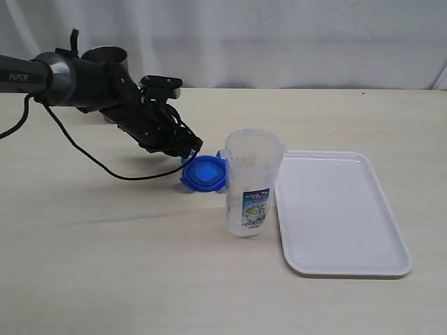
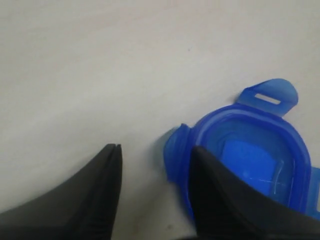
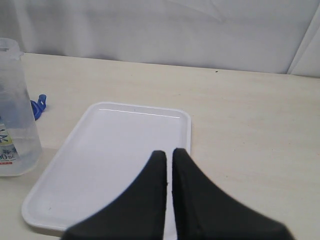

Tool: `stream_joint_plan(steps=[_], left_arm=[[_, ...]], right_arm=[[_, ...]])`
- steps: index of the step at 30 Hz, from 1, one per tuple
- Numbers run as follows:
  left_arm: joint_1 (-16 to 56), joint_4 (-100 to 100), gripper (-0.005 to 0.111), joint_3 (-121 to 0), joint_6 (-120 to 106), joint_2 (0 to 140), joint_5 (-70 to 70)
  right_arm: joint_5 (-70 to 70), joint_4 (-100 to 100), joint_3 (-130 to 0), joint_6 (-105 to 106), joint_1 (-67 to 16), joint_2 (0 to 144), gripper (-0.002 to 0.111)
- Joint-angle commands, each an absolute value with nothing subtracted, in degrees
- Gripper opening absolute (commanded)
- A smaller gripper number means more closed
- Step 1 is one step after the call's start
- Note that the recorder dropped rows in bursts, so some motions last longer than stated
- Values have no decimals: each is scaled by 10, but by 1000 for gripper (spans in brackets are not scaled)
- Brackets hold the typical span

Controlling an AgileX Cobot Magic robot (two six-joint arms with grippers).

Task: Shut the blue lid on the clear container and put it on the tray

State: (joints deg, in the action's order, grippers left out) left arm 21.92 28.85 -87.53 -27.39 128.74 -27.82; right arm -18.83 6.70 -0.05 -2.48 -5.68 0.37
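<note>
Container [image 1: 251, 183] upright between blue lid [image 1: 206, 174] and tray [image 1: 339, 216]

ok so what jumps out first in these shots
The blue lid, tilted beside the open clear container mid-table, with the left gripper at its edge, jaws apart. To the container's right lies the white tray; the right gripper points shut toward it.

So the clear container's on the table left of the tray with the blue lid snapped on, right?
Not snapped on: the exterior view shows the blue lid off, beside the open-topped clear container. The container does stand on the table left of the tray.
</note>
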Motion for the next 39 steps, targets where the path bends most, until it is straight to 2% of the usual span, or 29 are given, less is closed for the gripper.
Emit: stream_joint_plan(steps=[1, 39], left_arm=[[220, 365, 40, -881, -344, 1297, -256], [220, 403, 40, -881, -376, 1326, -232]], right_arm=[[-183, 66, 0, -21, -55, 0, 4], [-183, 66, 0, -21, -55, 0, 4]])
